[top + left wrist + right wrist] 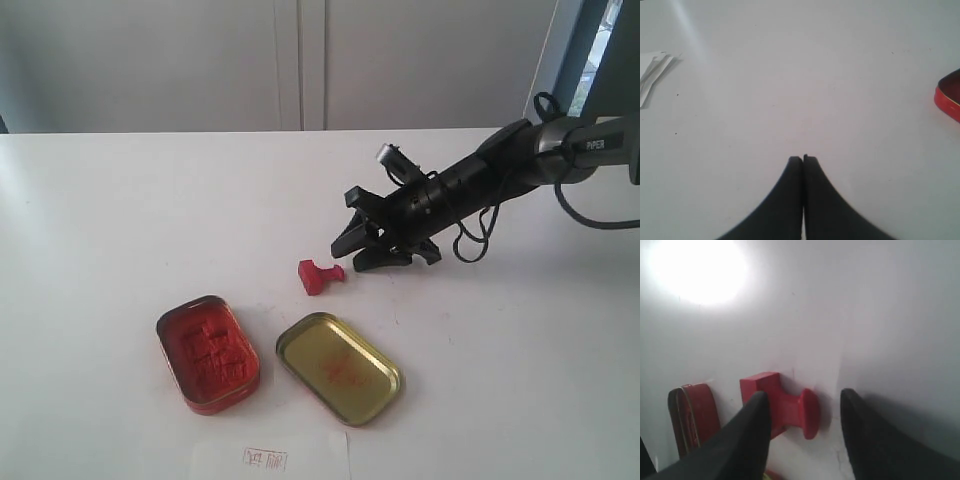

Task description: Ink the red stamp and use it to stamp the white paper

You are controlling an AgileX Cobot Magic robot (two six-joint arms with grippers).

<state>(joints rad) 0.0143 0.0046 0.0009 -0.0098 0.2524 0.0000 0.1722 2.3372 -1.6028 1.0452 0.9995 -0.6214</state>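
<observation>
My right gripper [347, 257]: jaws were spread, low over the table [120, 220], tips just beside the red stamp [320, 275] at its 2 o'clock. Couldn't tell contact. Stamp lay on its side, handle toward me. Open ink tin [208, 352] sat at its 7 o'clock, lid [339, 366] at 5, white paper [270, 458] near 6, beyond both. My left gripper [803, 159]: jaws pressed together, nothing between them.

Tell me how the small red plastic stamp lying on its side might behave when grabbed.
The small red plastic stamp looks solid, probably stiff and light. Lying sideways on the smooth white table, its rounded handle may let it pivot or skid when nudged.
</observation>
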